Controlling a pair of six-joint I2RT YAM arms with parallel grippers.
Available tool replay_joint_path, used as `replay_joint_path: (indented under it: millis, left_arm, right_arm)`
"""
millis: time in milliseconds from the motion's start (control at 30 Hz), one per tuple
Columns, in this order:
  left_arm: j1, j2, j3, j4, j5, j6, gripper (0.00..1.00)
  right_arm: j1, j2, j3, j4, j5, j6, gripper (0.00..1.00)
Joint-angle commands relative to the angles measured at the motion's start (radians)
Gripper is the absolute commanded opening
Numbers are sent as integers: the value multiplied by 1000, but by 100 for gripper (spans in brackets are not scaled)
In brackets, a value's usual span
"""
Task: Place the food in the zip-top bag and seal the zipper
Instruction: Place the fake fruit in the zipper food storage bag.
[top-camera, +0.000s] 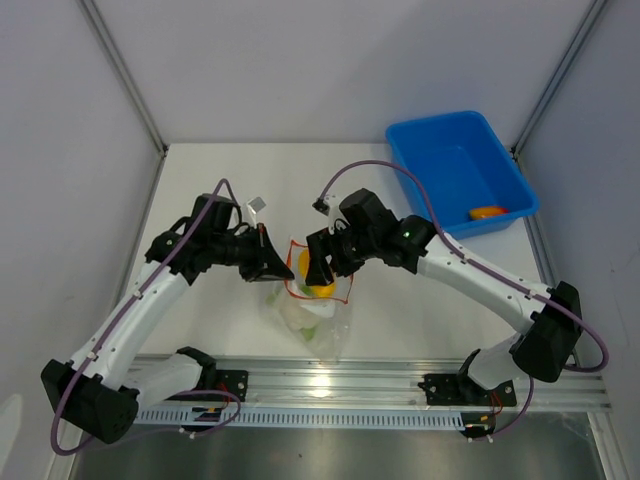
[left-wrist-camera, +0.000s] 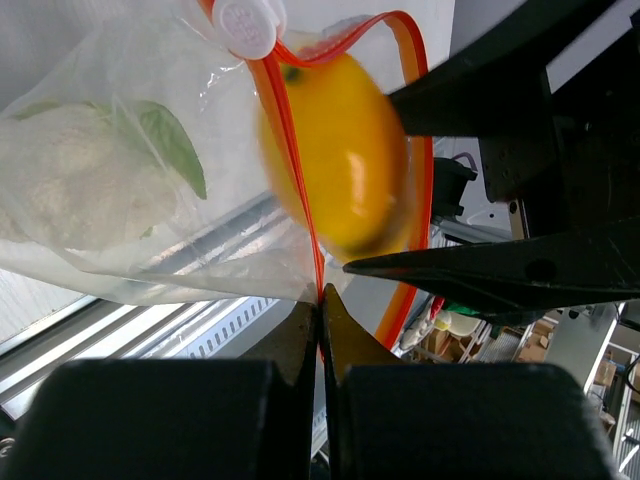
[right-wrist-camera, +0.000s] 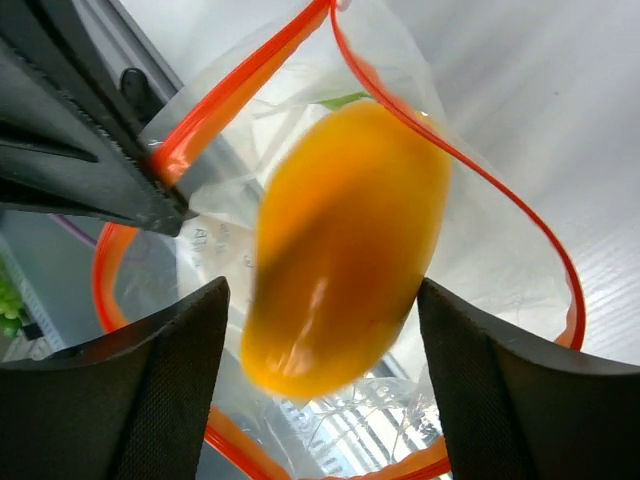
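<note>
table (top-camera: 230, 170) in all views, blue bin (top-camera: 452, 168) only overhead; left gripper (left-wrist-camera: 320, 296) tight on zipper (right-wrist-camera: 235, 90), right gripper (right-wrist-camera: 320, 330) wide

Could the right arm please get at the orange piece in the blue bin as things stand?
Probably yes: its tool is open, and nothing stands between it and the orange piece in the blue bin.

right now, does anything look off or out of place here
Nothing looks spilled. The yellow-orange piece is blurred in the mouth of the zip-top bag, loose between the open fingers of the right end effector, so it looks mid-drop. One orange piece lies apart in the blue bin, outside the bag.
</note>
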Motion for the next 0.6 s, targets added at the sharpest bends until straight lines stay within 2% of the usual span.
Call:
replay_joint_path:
  millis: [0,33,200,233,433,567]
  left_arm:
    - [-8,-36,-4,-6,2,-5,1]
    - [-8,-36,-6,-7,2,-4,0]
    - [-8,-35,-12,0,3,-4,0]
    - [-8,-33,-10,2,3,-4,1]
    - [-10,-30,-12,3,2,1,1]
    - [-8,-33,-18,3,-12,7,1]
  right_arm:
    - [9,4,55,-20,59,-4,79]
    - [9,3,58,-24,76,-5,84]
    - [11,-8,81,-40,102,-8,91]
    - [11,-10,84,-43,110,-11,97]
    - [-6,-7,147,-98,200,-21,98]
    - [-76,-4,193,-116,272,-24,99]
